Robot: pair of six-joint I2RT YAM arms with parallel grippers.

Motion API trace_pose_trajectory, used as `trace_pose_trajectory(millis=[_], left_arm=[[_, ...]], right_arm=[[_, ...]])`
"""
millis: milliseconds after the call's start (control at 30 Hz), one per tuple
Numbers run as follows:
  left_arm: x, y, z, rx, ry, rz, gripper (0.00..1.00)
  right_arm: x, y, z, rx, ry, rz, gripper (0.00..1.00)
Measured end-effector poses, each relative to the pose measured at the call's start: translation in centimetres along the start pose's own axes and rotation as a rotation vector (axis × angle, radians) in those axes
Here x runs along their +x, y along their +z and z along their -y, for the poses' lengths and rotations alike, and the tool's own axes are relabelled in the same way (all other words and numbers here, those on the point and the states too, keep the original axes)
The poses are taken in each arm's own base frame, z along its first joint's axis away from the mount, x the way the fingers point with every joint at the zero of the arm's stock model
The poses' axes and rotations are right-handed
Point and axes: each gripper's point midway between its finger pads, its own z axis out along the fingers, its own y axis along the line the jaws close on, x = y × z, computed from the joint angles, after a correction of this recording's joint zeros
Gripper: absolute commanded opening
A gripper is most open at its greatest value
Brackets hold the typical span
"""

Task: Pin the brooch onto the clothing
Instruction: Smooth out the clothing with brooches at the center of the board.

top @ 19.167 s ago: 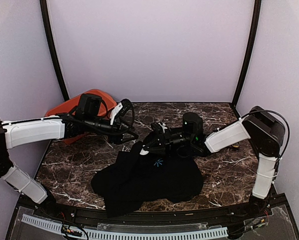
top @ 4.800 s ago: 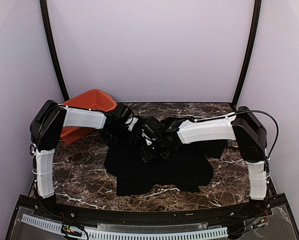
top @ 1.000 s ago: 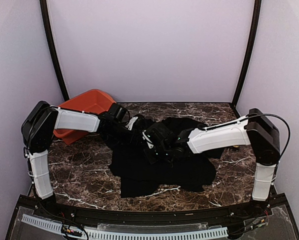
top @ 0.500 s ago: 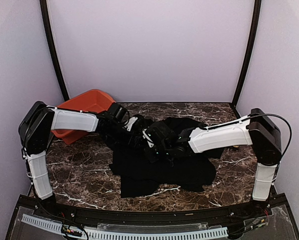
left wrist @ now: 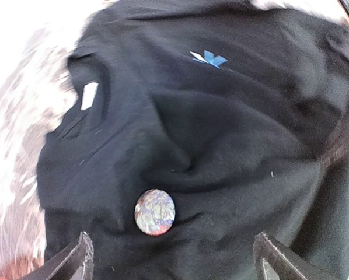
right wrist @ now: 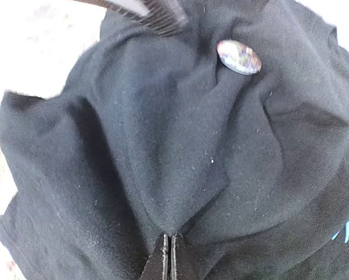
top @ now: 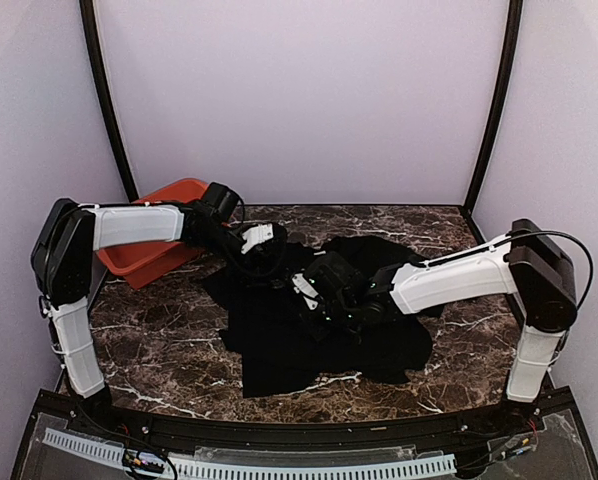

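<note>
Brooch [left wrist: 154,212] sits face-up on the rumpled black T-shirt [top: 324,345], below the neck label [left wrist: 89,95] in the left wrist view and well apart from the blue print [left wrist: 209,58]. Left gripper [left wrist: 173,256] hovers over it with fingers spread wide, not touching. Right gripper [right wrist: 167,256] has fingers pressed together, pinching a shirt fold near the brooch. Shirt lies mid-table [top: 149,345], and an orange bin [top: 144,255] stands far left.

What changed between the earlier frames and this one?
The left gripper has lowered and opened wider, leaving the brooch sitting on the T-shirt. Since the earliest frame the T-shirt has been shifted farther back on the table. The right gripper stays shut, pinching a fold of the fabric.
</note>
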Motion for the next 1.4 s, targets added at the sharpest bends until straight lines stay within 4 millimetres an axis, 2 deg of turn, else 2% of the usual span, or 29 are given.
trace_pose_trajectory(millis=[100,300,467,667,767,933,1167,1267,1400], left_arm=[[0.8,1.7,1.9,0.079,0.149,-0.032,0.91],[1.9,4.8,5.0,0.223,0.312,-0.046,0.86],[0.9,5.6,5.6,0.279,0.407,0.009,0.75],[0.5,6.3,7.0,0.341,0.439,0.060,0.62],[0.8,6.6,7.6,0.368,0.439,0.063,0.62],[0.7,7.1,8.0,0.369,0.406,0.087,0.69],[1.9,7.0,7.0,0.363,0.228,0.196,0.75],[1.6,6.4,6.7,0.365,0.184,0.258,0.76],[0.3,5.4,6.9,0.371,0.228,0.301,0.75]], right_arm=[[1.3,-0.3,-0.1,-0.014,-0.003,-0.040,0.00],[2.5,-1.0,-0.1,-0.040,-0.006,-0.109,0.00],[3.5,-1.2,-0.4,-0.068,-0.004,-0.156,0.00],[4.5,-1.3,-0.8,-0.118,0.002,-0.192,0.00],[5.0,-1.4,-1.2,-0.153,0.004,-0.202,0.00],[5.3,-1.9,-1.3,-0.196,0.018,-0.202,0.00],[4.4,-1.8,0.6,-0.178,0.089,-0.174,0.00],[4.2,-1.8,1.4,-0.170,0.113,-0.164,0.00],[4.1,-1.9,1.7,-0.174,0.130,-0.158,0.00]])
